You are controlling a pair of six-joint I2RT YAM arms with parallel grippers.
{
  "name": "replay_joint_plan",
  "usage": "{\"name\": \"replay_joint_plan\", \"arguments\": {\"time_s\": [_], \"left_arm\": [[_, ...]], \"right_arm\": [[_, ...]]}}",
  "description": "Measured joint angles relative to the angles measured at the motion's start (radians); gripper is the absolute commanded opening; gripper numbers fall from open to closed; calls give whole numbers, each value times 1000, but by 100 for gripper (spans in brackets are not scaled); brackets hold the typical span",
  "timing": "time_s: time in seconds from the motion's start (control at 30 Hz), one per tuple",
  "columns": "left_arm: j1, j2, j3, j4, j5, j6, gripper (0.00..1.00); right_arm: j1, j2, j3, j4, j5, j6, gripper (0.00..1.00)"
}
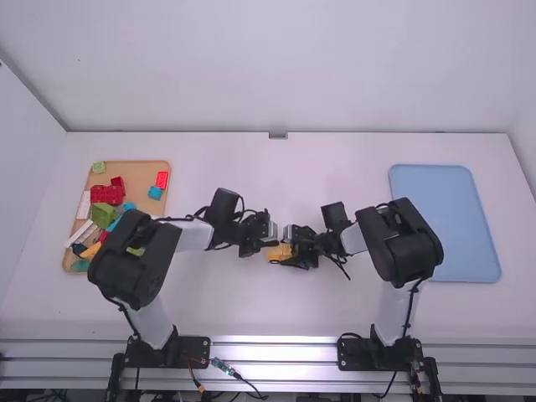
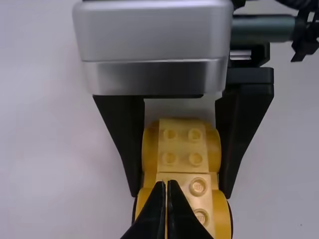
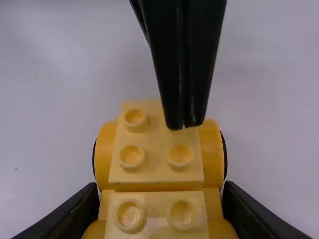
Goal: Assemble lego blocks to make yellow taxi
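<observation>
Seen from high up, your right gripper (image 1: 290,253) hugs the yellow block car (image 1: 275,254) on both sides, the car at its nine o'clock. Your left gripper (image 1: 271,243) has its fingers together, the car at its four o'clock, very near.

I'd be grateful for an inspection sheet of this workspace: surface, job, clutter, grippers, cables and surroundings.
Surface: white table, with a blue tray on the right.
Job: yellow blocks joined into a studded body, mid-table between the arms.
Clutter: mixed blocks, red, green, blue and white among them, in the tan tray on the left, partly behind the left arm.
Left gripper: fingers together, tips at the blocks' top; contact unclear.
Right gripper: fingers closed on the blocks' two sides.
Cables: black along both arms; more between the bases.
Surroundings: white walls, metal rails at the front.
</observation>
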Motion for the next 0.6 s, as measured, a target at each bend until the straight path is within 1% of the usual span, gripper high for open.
{"name": "replay_joint_plan", "arguments": {"time_s": [0.6], "left_arm": [[-2, 68, 15, -3, 97, -1, 2]], "right_arm": [[0, 0, 0, -3, -2, -1, 52]]}}
